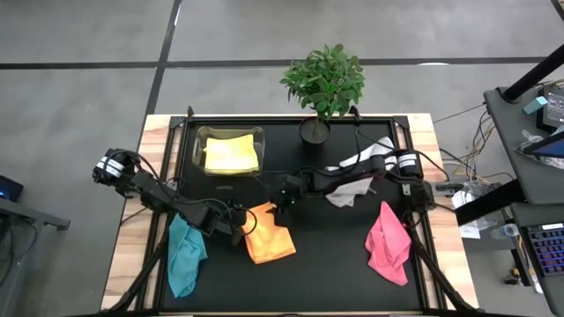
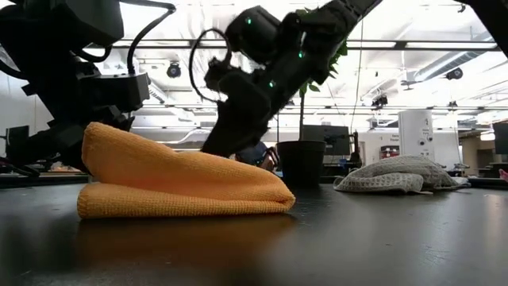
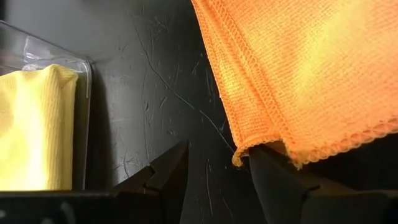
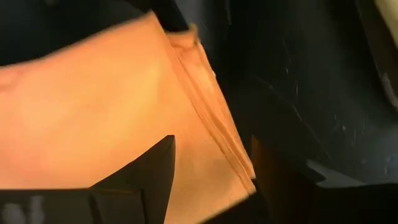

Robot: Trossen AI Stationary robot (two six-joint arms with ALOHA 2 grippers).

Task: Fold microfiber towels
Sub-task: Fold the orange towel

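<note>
An orange towel [image 1: 269, 234] lies folded on the black table top, several layers thick along its edge [image 2: 182, 208]. My left gripper [image 1: 238, 227] stands open at the towel's left side, by one corner [image 3: 244, 155]. My right gripper [image 1: 284, 207] hovers open over the towel's far edge, with the stacked layers [image 4: 214, 130] running between its fingers. A teal towel [image 1: 185, 255] lies crumpled at the near left and a pink towel [image 1: 388, 245] at the near right. A white-grey towel [image 1: 352, 180] lies under the right arm, and a yellow towel [image 1: 231, 154] lies folded in a clear box. My left gripper meets the orange towel only at its corner [image 3: 267, 148], where the hemmed edge lies on the tip of one finger [image 3: 273, 180]. The other finger [image 3: 168, 174] stands clear over bare table. My right gripper's fingers stand on either side of the towel's layered edge; whether they touch it, I cannot tell.
The clear plastic box [image 1: 201, 141] stands at the far left of the table top. A potted plant [image 1: 319, 84] stands at the far middle. Bare black surface shows between the orange and pink towels [image 1: 330, 255]. Wooden table edges [image 1: 132, 255] frame the black mat.
</note>
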